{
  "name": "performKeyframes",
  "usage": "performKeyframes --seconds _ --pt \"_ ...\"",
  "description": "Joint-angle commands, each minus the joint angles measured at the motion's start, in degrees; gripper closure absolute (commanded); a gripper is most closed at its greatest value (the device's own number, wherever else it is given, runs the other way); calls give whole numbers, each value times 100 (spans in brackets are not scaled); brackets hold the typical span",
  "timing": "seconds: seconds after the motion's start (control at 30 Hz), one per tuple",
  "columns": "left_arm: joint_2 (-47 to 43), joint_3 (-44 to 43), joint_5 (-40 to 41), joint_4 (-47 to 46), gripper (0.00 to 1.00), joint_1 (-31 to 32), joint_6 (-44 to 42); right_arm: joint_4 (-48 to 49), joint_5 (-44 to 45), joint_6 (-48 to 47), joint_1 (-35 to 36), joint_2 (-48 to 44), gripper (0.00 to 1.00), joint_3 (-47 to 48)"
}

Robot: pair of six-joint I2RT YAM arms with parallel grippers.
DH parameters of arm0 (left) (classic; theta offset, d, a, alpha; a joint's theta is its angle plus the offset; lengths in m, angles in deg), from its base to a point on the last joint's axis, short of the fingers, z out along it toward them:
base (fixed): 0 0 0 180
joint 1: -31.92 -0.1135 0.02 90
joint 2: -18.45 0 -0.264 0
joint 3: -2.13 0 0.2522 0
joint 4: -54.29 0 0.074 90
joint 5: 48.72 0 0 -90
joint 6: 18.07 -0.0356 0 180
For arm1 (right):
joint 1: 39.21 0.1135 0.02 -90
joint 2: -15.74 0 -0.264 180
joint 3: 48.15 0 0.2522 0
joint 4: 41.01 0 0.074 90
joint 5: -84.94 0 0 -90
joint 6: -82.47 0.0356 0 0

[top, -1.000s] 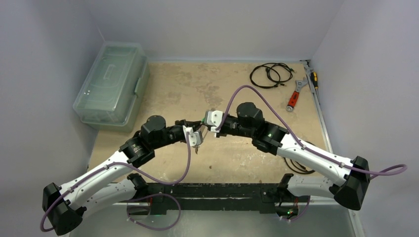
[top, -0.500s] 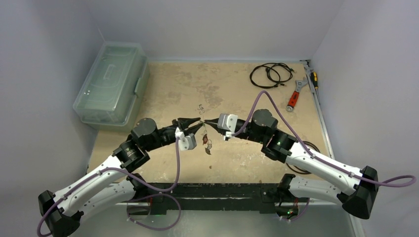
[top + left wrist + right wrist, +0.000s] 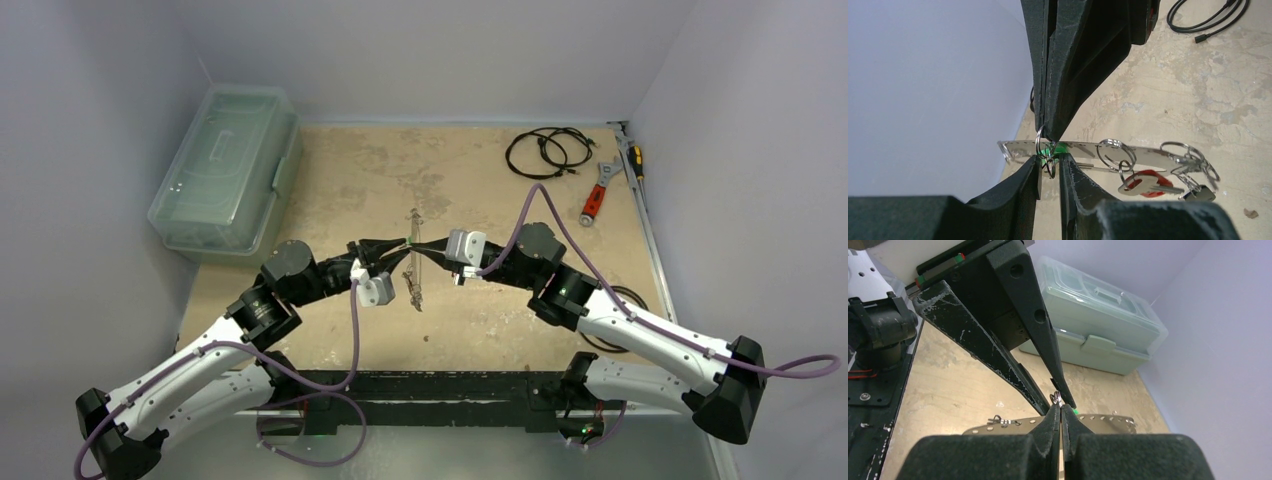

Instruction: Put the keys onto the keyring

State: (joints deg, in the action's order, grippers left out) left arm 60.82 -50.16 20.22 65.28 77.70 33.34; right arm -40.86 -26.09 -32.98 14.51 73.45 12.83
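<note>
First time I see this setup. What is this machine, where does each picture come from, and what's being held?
Two robot arms share a table. One picture looks down from above; the other two come from cameras on each wrist. The right gripper is pinched shut on the keyring, a flat metal hoop held on edge, with a red key on it. The left gripper, open, straddles the hoop's rim there. A clear box, cable and wrench lie on the table.
</note>
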Motion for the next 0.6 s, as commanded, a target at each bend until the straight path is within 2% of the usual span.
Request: performKeyframes --seconds 0.0,0.37,0.57 --pt "-36 -24 -105 -242 80 8 27 582 -272 145 19 -76 100 -14" --pt "-45 -17 -91 -255 84 10 27 654 -440 214 8 38 100 -35" --pt "-58 -6 -122 -257 100 7 28 713 -445 225 8 82 100 -96"
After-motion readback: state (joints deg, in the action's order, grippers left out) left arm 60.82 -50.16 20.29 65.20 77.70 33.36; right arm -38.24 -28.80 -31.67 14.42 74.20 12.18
